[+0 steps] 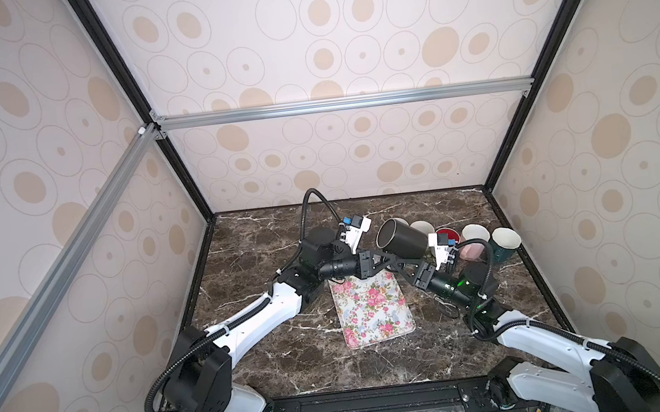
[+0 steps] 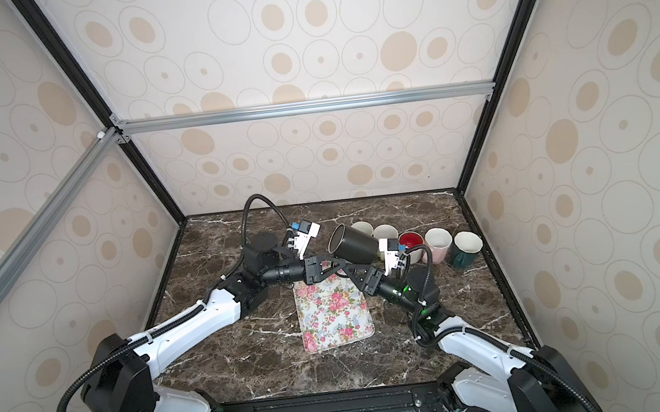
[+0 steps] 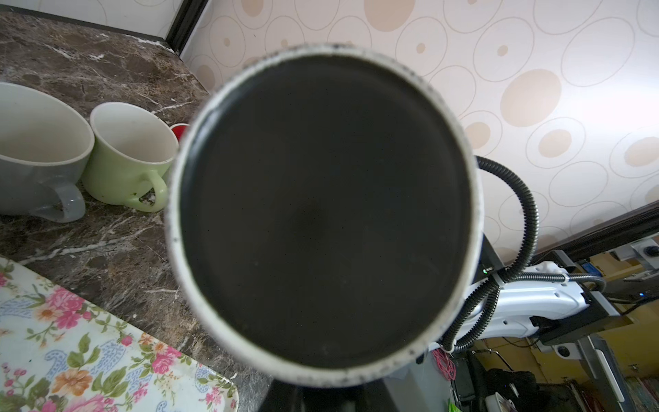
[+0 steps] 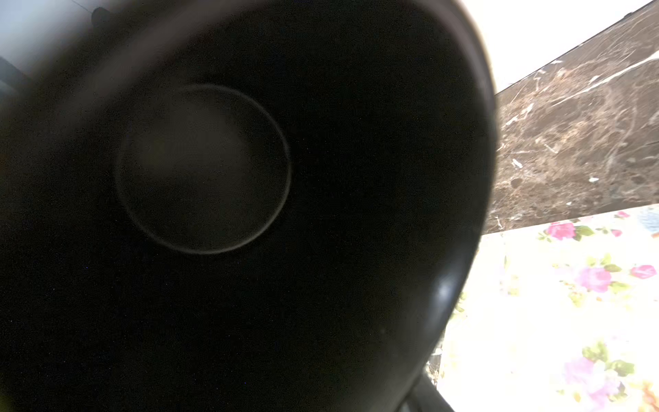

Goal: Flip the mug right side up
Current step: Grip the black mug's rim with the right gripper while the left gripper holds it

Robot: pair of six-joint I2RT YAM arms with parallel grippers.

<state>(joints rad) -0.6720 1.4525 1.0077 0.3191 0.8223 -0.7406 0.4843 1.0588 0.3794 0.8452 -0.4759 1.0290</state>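
Observation:
A black mug (image 1: 403, 239) (image 2: 355, 244) hangs in the air above the far end of the floral tray, lying tilted. Its white-ringed base (image 3: 321, 214) points up and to the left, toward the left wrist camera. Its dark inside (image 4: 214, 214) fills the right wrist view. My left gripper (image 1: 388, 258) (image 2: 338, 265) reaches under the mug from the left and is shut on it; the exact grip point is hidden. My right gripper (image 1: 404, 268) (image 2: 352, 273) comes up under the mouth end from the right. Its fingertips are hidden by the mug.
A row of upright mugs stands at the back right: a grey one (image 3: 35, 160), a light green one (image 3: 132, 157), a red-lined one (image 1: 446, 236), a pink one (image 1: 475, 242) and a dark green one (image 1: 506, 245). The floral tray (image 1: 373, 311) lies on the dark marble table (image 1: 276, 346).

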